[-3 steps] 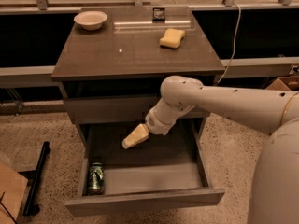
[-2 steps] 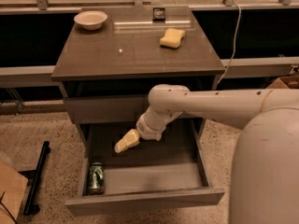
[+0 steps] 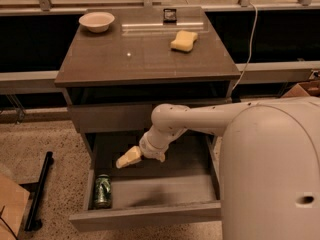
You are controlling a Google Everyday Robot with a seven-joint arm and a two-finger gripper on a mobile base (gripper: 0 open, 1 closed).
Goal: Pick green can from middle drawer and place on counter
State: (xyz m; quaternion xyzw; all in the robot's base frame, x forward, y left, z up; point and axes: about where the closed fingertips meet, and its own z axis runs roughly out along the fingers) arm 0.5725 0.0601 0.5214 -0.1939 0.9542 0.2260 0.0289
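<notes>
The green can (image 3: 103,190) lies in the front left corner of the open middle drawer (image 3: 165,191), against its left wall. My gripper (image 3: 127,158) hangs over the drawer's left half, a little above and to the right of the can, not touching it. The arm reaches in from the right. The counter (image 3: 140,54) is the cabinet's top slab above.
A yellow sponge (image 3: 183,40), a white bowl (image 3: 96,21) and a small dark object (image 3: 170,15) sit on the counter. The upper drawer front (image 3: 110,118) is closed. A black bar (image 3: 39,189) and a cardboard box (image 3: 10,204) lie on the floor at left.
My gripper has moved left and down over the drawer, closer to the green can. The can has not moved.
</notes>
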